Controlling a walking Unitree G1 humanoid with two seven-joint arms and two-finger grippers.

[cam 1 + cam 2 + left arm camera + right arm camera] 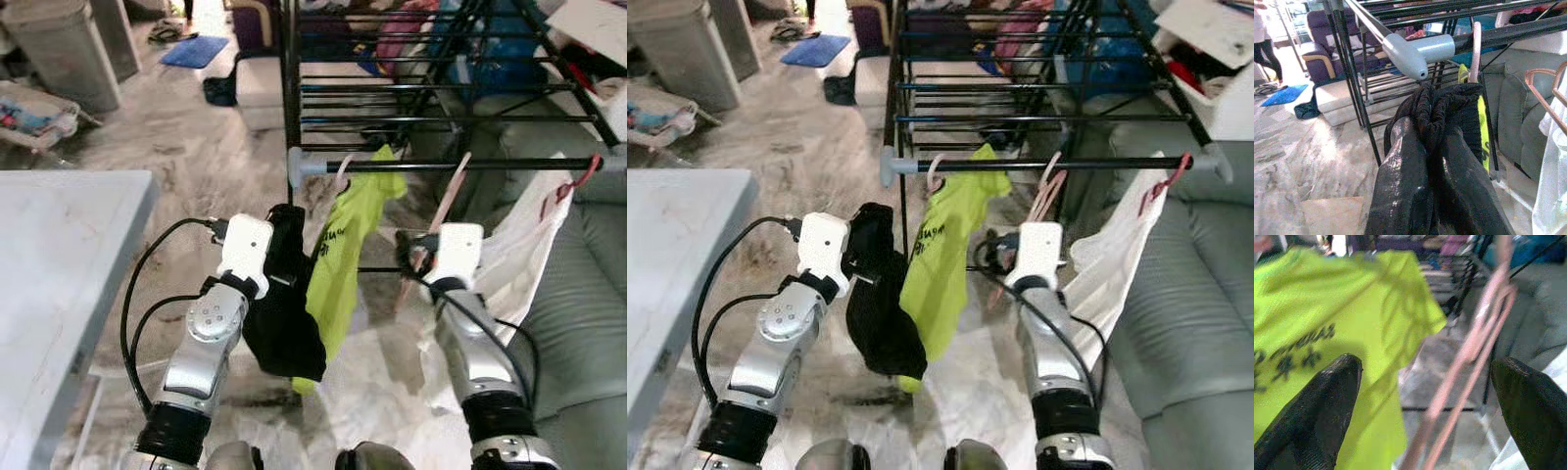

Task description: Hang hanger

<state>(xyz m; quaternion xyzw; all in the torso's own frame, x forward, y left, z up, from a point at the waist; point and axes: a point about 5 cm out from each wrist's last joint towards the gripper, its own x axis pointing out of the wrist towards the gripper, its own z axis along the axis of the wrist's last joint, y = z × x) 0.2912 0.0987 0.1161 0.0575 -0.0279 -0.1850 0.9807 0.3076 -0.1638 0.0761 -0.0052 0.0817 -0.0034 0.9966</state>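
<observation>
Two jaws, left gripper point(1432, 161) clamping black garment point(284, 323), right gripper point(1425, 406) wide

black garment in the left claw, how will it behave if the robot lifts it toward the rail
The black garment would likely stay floppy: it droops in a long fold below the left claw, which is shut on a bunched handful. It looks light, sagging without dragging the arm. Swinging seems likely, and it may brush the lime shirt hanging beside it on the black rail.

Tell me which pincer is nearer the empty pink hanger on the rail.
Right. The right pincer is open with the pink hanger between its fingers. The left pincer is off to the hanger's left, beyond the yellow shirt, shut on a black garment.
</observation>
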